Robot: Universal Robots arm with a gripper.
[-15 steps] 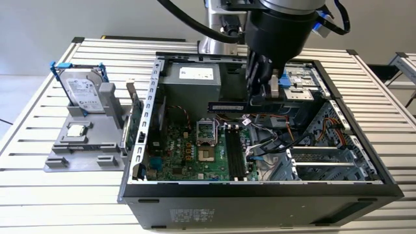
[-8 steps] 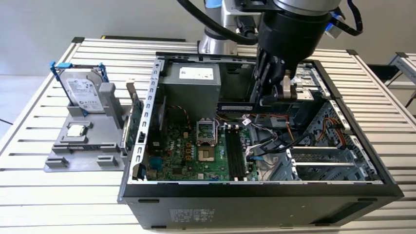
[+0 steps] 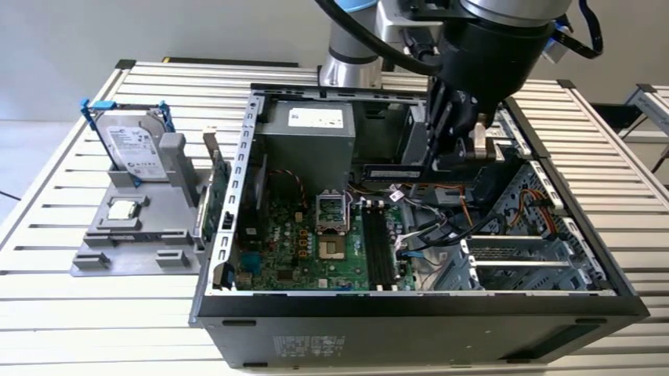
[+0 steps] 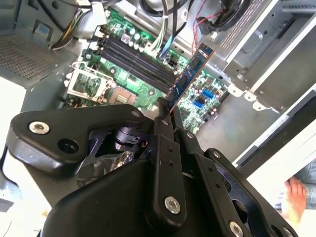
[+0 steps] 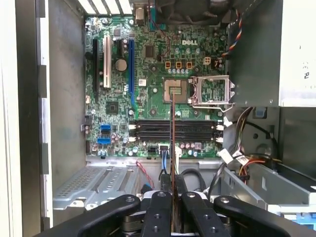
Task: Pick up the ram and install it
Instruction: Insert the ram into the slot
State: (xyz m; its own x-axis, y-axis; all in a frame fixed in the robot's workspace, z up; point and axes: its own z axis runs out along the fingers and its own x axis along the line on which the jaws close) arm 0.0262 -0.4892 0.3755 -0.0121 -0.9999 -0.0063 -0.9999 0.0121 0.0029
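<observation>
- One gripper (image 4: 166, 112), clamped on the ram (image 4: 191, 69) at one end; the rest of the stick juts out past the jaws.
- Ram hangs in the air inside the open case (image 3: 418, 301), over the motherboard (image 5: 148, 74), clear of it, not yet seated.
- In the first wrist view the ram shows edge-on, a thin line crossing the black slots (image 5: 197, 131).
- Hard drive (image 3: 134, 149) stands on a grey tray (image 3: 105, 251) outside the case, at the exterior view's left.
</observation>
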